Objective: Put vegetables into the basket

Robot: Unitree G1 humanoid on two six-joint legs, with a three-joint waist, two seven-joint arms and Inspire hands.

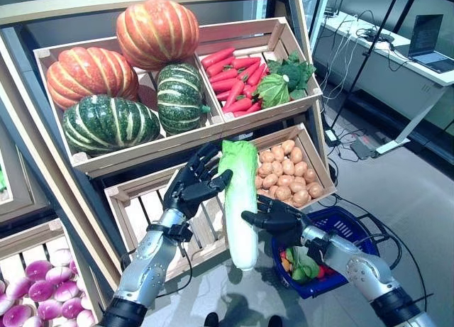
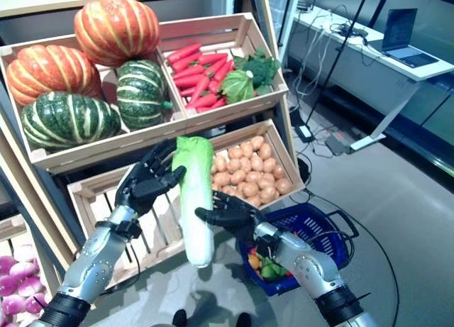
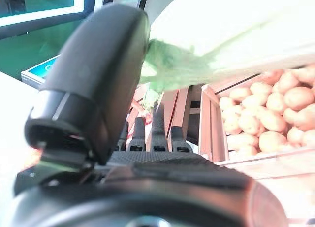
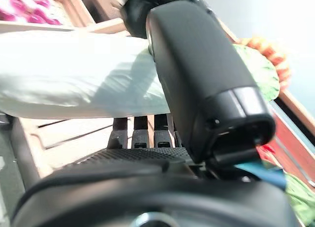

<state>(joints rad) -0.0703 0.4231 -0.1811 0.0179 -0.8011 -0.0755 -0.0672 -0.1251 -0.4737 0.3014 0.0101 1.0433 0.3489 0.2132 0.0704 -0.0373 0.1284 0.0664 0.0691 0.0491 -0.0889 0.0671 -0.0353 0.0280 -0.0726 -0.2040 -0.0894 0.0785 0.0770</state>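
A long pale-green napa cabbage [image 1: 240, 199] hangs upright in the air before the lower shelf, held by my right hand. My left hand [image 1: 188, 189] is letting go of its leafy top, thumb across the front and fingers behind. My right hand [image 1: 284, 220] holds its middle from the right side. In the left wrist view the thumb [image 3: 98, 74] rests on the cabbage [image 3: 236, 30]. The right wrist view shows that hand's thumb [image 4: 197, 74] over the white stalk [image 4: 74, 74]. A blue basket [image 1: 355, 220] stands on the floor below my right arm, with some green and red vegetables inside.
A slatted wooden crate [image 1: 142, 206] lies behind the hands, next to a crate of potatoes [image 1: 284, 174]. Pumpkins [image 1: 106, 121], carrots [image 1: 230, 75] and leafy greens [image 1: 284, 79] fill the upper crates. Purple onions [image 1: 35, 291] sit lower left. A desk with a laptop [image 1: 429, 40] stands at the right.
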